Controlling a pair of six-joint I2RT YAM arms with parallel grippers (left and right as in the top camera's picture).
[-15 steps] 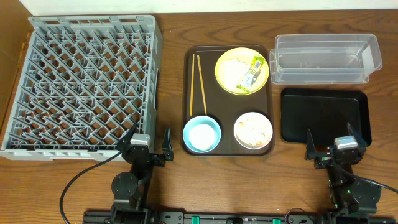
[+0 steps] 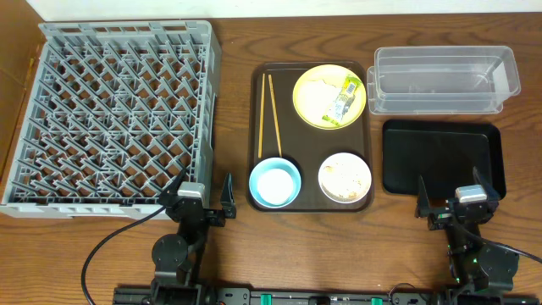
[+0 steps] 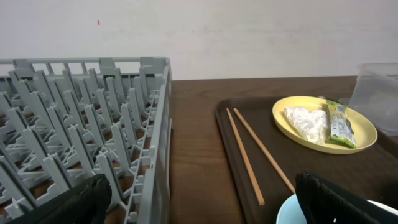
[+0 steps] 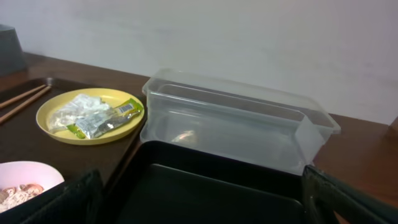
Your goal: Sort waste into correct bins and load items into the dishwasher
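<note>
The grey dish rack [image 2: 118, 114] fills the left. The brown serving tray [image 2: 288, 127] holds the yellow plate [image 2: 318, 108] with a green wrapper [image 2: 342, 98] and white paper [image 2: 315, 89], the chopsticks [image 2: 269, 114], a light blue bowl [image 2: 275, 183] and a white bowl [image 2: 345, 177] with food scraps. The clear tub [image 2: 442, 79] and black tray [image 2: 444, 158] lie at the right. My left gripper [image 2: 203, 196] is open and empty near the rack's front corner. My right gripper [image 2: 451, 196] is open and empty at the black tray's front edge. The cream cup is out of view.
In the left wrist view the rack wall [image 3: 163, 137] is just left of centre, the chopsticks [image 3: 245, 155] and plate [image 3: 324, 123] to the right. In the right wrist view the tub [image 4: 236, 124] stands behind the black tray [image 4: 205, 193].
</note>
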